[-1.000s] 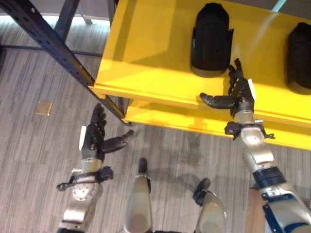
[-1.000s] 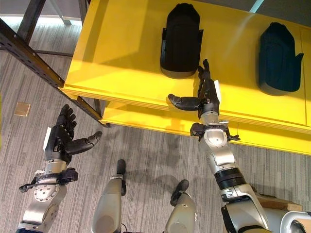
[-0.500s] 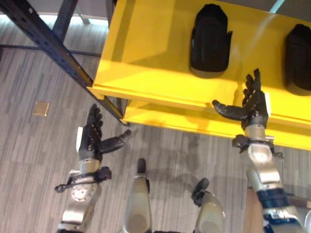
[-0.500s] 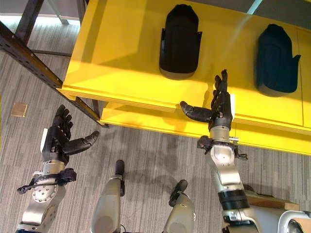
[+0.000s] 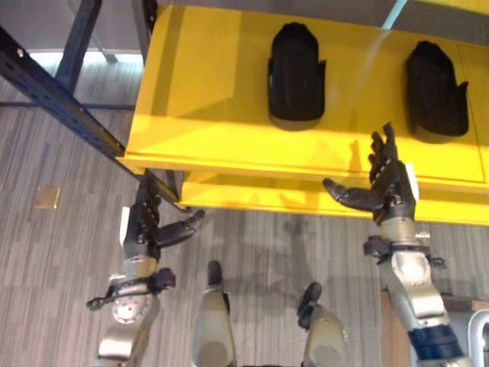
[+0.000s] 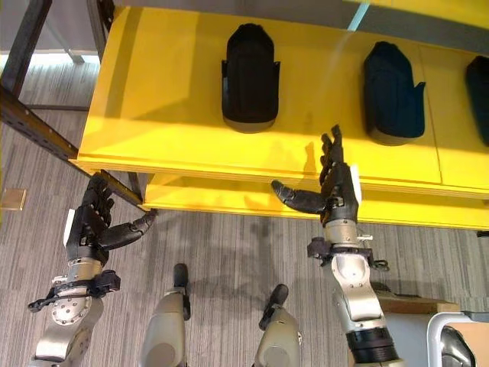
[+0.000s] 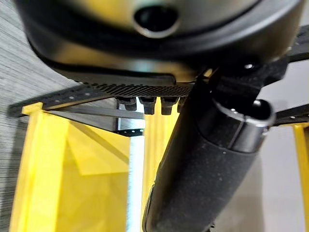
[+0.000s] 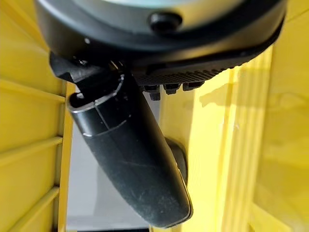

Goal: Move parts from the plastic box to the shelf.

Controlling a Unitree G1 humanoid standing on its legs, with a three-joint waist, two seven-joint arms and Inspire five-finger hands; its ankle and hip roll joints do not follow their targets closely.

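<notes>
Grey striped carpet floor, glossy yellow shelf on a dark perforated steel frame. Three moulded black parts lie flat on the shelf, well apart. Right hand empty, fingers straight, at the shelf's front edge. Left hand open, empty, above the floor

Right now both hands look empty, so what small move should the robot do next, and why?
Probably draw the right hand back from the yellow shelf and turn toward the box. Its fingers are straight and hold nothing, the left hand hangs open over the floor, and black parts already lie on the shelf, so this placement looks finished.
</notes>
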